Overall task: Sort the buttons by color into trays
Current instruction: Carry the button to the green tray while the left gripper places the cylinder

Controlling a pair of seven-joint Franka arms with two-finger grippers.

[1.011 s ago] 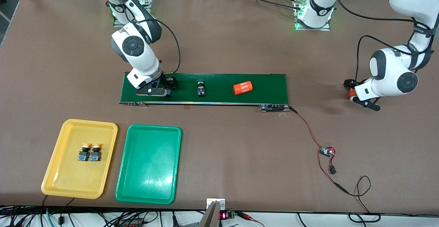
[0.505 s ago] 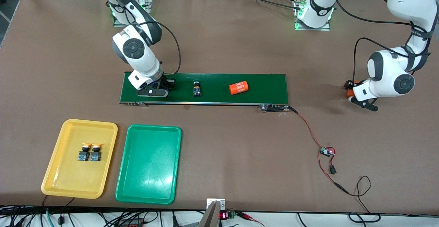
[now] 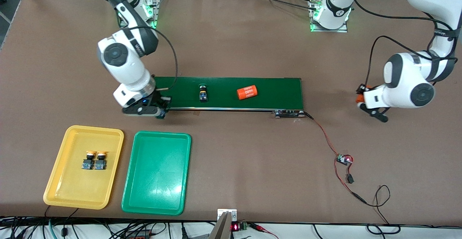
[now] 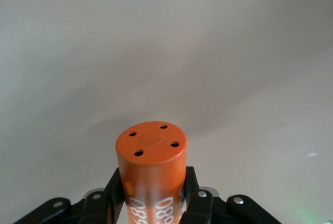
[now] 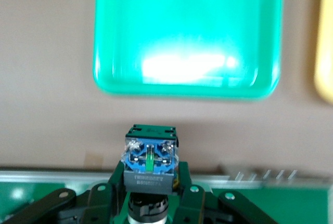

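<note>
- Table [image 3: 234, 159]: brown top, carrying everything; landmark for these notes is the conveyor belt [image 3: 267, 87], a long dark-green strip lying across the table's middle.
- Right arm is reaching down at the belt's end toward the right arm's side. Right gripper [image 3: 158, 111] is hanging over the belt's camera-side edge, jaws clamped on a held button [image 5: 150, 157]; the right wrist view is showing its blue-and-black body uppermost between the fingers [image 5: 192, 195], the cap's colour hidden from that angle.
- Left arm is standing well clear of the belt, off its end toward the left arm's side. Left gripper [image 3: 362, 98] is hanging over bare table there, jaws clamped on a held orange cylinder [image 4: 151, 169] with white print, seen end-on in the left wrist view.
- Green tray [image 3: 137, 195]: lying nearer the camera than the belt, empty-looking, glossy.
- Yellow tray [image 3: 57, 192]: lying just beside the green tray, farther toward the right arm's end of the table than the belt reaches.
- Orange cylinder [image 3: 247, 92]: lying on its side on the belt, mid-length.
- Belt button [image 3: 203, 92]: lying on the belt, dark cap, between that cylinder and the right gripper.
- Two yellow buttons [image 3: 94, 160]: sitting side by side in the yellow tray, near its middle.
</note>
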